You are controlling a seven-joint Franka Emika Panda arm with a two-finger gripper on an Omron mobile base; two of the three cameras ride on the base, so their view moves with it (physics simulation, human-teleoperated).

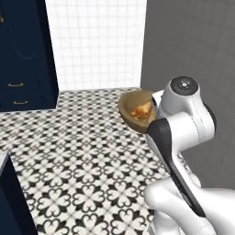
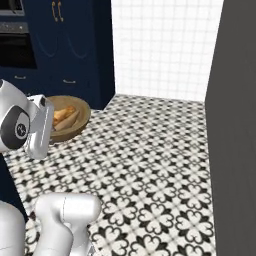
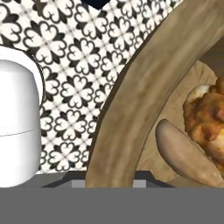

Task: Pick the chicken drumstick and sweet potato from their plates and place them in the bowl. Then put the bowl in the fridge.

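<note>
The wooden bowl [image 1: 133, 114] hangs in the air over the patterned floor, tilted, at the end of my arm. My gripper [image 3: 111, 177] is shut on its thick rim [image 3: 144, 96], which runs down between the fingers in the hand view. Inside the bowl lie the golden-orange chicken drumstick [image 3: 205, 118] and the smooth tan sweet potato [image 3: 183, 155], side by side. The right base view shows the bowl [image 2: 80, 125] beside my white hand, with the drumstick [image 2: 62, 114] and the sweet potato [image 2: 68, 121] in it. The plates are out of view. A tall plain grey face [image 1: 193, 46] stands at right; I cannot tell if it is the fridge.
Black-and-white patterned floor [image 1: 82, 156] spreads ahead. Navy cabinets [image 1: 23, 55] with drawers stand at left, with a dark oven front [image 2: 15, 47] among them. A white tiled wall [image 1: 96, 41] closes the back. The grey face [image 2: 235, 125] bounds the right side.
</note>
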